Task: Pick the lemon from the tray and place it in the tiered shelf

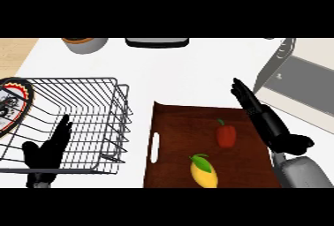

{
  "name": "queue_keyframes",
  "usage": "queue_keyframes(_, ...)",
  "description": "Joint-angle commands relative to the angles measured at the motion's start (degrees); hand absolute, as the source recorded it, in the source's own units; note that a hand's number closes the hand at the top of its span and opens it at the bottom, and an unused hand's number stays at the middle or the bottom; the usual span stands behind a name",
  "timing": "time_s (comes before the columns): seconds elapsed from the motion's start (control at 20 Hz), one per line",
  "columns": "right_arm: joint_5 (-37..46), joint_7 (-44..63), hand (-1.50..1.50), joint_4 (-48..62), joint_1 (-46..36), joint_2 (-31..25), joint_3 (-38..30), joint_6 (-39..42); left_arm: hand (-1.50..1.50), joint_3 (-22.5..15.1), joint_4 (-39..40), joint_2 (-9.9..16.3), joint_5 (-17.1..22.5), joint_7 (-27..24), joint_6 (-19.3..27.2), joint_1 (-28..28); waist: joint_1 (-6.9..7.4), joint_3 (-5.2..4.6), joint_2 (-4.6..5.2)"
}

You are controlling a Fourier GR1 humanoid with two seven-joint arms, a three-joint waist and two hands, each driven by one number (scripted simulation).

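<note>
Lemon (203, 171): front of tray (183, 132), long axis front-to-back, lying left of the right robot hand (257, 110), nearer, fingers straight, empty; left robot hand (49, 148) open by the tiered shelf (98, 92).

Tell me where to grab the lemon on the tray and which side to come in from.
Grip the lemon across its narrow yellow middle, coming from above with the right hand, the nearer one. It lies flat and lengthwise on the tray, apart from the red pepper, so both sides look free.

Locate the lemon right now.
Head view: the lemon lies on the brown tray, near its front edge, just below the red pepper, right of the wire shelf.
</note>
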Motion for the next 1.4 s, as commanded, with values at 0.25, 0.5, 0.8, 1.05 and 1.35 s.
queue_keyframes(0.25, 16.36, 7.87, 1.50, -14.05, -1.40, 13.67, 18.55, -11.94, 0.00, 5.95, -4.66, 7.64, 0.68, 3.95, -1.13, -3.39, 0.13, 0.13, 1.23)
queue_keyframes(0.5, 38.88, 10.34, -1.50, -10.56, 8.54, 12.19, 16.53, -36.33, 0.00, 5.41, -4.68, 6.87, 2.75, 4.58, -3.04, -0.43, -2.12, 0.02, 0.71)
queue_keyframes(0.8, 56.29, 23.63, -1.50, -18.70, 21.00, 15.08, 33.51, -38.46, 0.00, 5.06, -4.41, 6.67, 2.18, 5.30, -4.27, -2.13, -1.24, 0.09, 1.26)
queue_keyframes(1.05, 76.38, 38.44, -1.50, -21.70, 21.91, 11.61, 30.40, -31.69, 0.00, 6.96, -5.44, 7.62, 2.87, 5.74, -3.55, -1.13, -2.09, -0.15, 0.90)
queue_keyframes(1.35, 87.76, 53.51, -1.50, -30.80, 22.52, 10.87, 33.58, -7.79, 0.00, 4.55, -4.89, 4.99, 1.43, 4.20, -3.13, -0.73, -1.50, -0.21, 1.18)
